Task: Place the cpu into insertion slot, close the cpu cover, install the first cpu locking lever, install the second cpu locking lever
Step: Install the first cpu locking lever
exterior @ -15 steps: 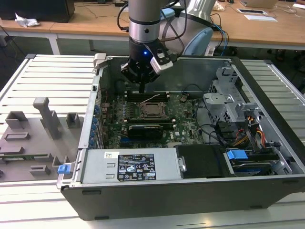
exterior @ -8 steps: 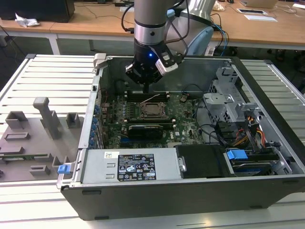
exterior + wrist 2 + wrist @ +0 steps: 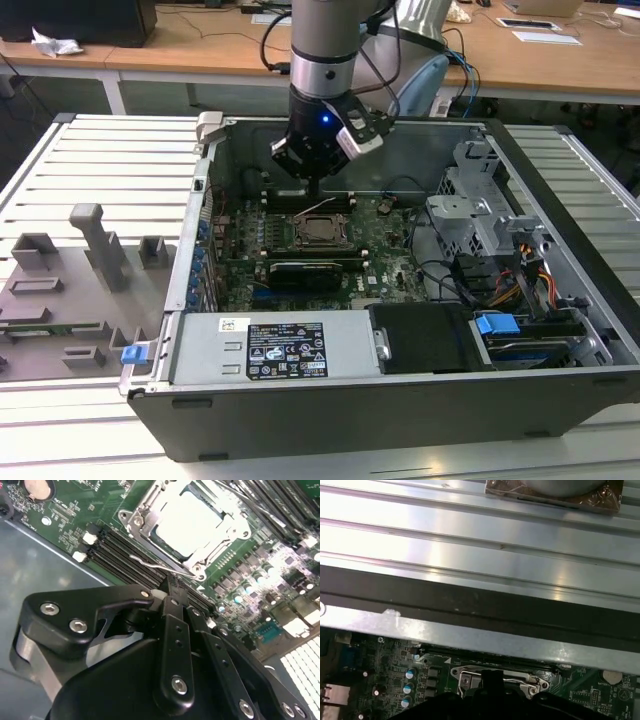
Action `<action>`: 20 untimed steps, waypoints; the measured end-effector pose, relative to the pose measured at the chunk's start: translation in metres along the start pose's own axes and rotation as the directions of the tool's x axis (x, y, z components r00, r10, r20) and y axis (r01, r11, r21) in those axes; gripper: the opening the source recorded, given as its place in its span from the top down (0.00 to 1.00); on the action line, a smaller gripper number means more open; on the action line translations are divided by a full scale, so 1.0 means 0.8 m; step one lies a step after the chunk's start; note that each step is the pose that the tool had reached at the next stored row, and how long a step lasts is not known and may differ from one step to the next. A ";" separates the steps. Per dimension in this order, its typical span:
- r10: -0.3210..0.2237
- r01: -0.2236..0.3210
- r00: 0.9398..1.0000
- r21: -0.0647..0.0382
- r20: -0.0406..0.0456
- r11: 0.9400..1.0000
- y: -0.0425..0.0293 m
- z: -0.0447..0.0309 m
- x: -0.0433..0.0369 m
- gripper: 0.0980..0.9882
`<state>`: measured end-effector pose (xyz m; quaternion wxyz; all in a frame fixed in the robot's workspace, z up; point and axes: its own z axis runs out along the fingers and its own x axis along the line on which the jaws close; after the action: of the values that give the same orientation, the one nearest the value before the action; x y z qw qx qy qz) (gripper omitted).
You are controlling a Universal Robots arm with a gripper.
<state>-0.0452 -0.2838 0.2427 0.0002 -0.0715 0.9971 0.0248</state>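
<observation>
In the exterior view my gripper [image 3: 313, 186] hangs inside the open computer case, just behind the socket on the green motherboard [image 3: 385, 245]. The cpu [image 3: 187, 519] lies flat in the insertion slot [image 3: 159, 544], its silvery face showing through the window of the cpu cover [image 3: 141, 516]. The cover is down over it. A thin wire locking lever [image 3: 160, 566] runs along the socket's far side, standing a little off the board. My gripper [image 3: 172, 586] is shut, its tip right at this lever. The first wrist view shows the socket corner [image 3: 462, 679] beside my gripper [image 3: 491, 676].
Long black memory slots [image 3: 117, 547] run beside the socket, close under my fingers. The case walls [image 3: 205, 190] ring the board, with a power supply [image 3: 270, 345] in front and a drive cage [image 3: 480, 215] at the exterior view's right. Grey fixtures [image 3: 95, 245] stand on the table.
</observation>
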 end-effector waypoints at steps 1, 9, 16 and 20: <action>0.000 0.000 1.000 0.000 0.000 1.000 0.0004 0.0012 -0.002 0.99; 0.021 -0.021 1.000 0.000 0.001 1.000 0.0010 0.0106 -0.013 0.99; 0.026 -0.026 1.000 0.000 0.001 1.000 0.0032 0.0142 -0.019 0.99; 0.029 -0.029 1.000 0.000 0.001 1.000 0.0039 0.0164 -0.022 0.99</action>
<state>-0.0280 -0.2775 0.2298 0.0004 -0.0571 0.9981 0.0247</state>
